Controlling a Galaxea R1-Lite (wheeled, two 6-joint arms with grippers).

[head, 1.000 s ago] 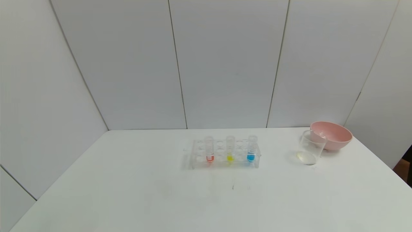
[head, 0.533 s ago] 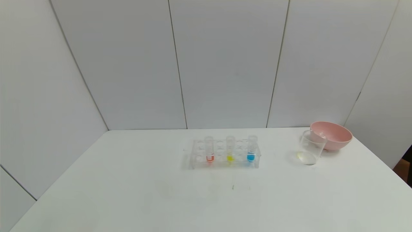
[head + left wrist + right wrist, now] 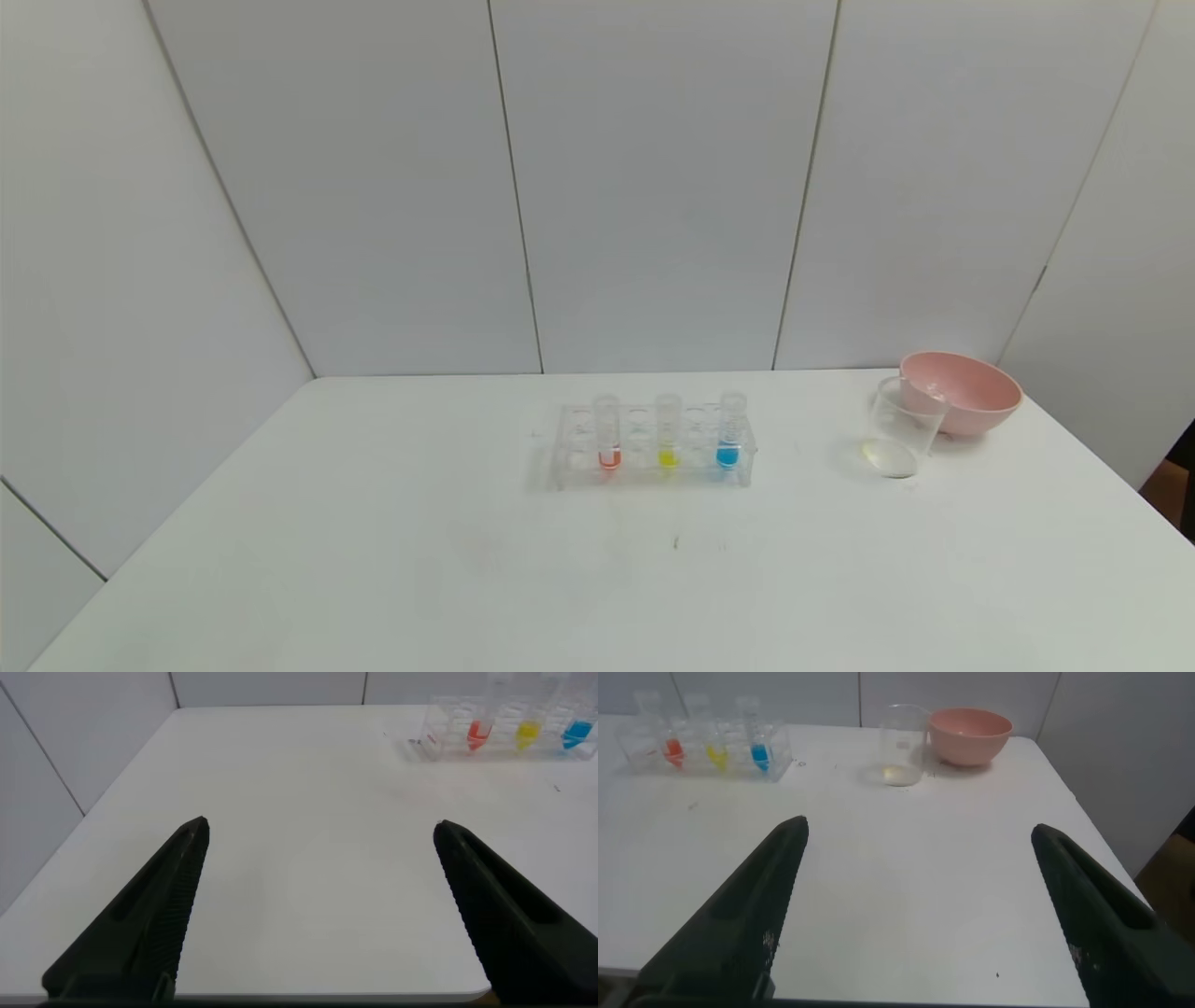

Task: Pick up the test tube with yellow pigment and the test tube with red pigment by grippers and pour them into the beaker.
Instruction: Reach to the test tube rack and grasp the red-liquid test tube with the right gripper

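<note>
A clear rack (image 3: 565, 467) stands mid-table holding three tubes upright. The test tube with red pigment (image 3: 608, 432) is at the left, the test tube with yellow pigment (image 3: 667, 431) in the middle, a blue-liquid tube (image 3: 730, 430) at the right. They also show in the left wrist view: red (image 3: 478, 734), yellow (image 3: 528, 735), blue; and in the right wrist view: red (image 3: 672, 749), yellow (image 3: 717, 754), blue. The clear beaker (image 3: 900, 427) stands at the right, also in the right wrist view (image 3: 902, 745). My left gripper (image 3: 320, 826) and right gripper (image 3: 920, 826) are open, empty, near the table's front edge, outside the head view.
A pink bowl (image 3: 966, 392) stands just behind the beaker near the table's back right corner, also in the right wrist view (image 3: 971, 734). White wall panels close the back and left. The table's right edge drops off beside the bowl.
</note>
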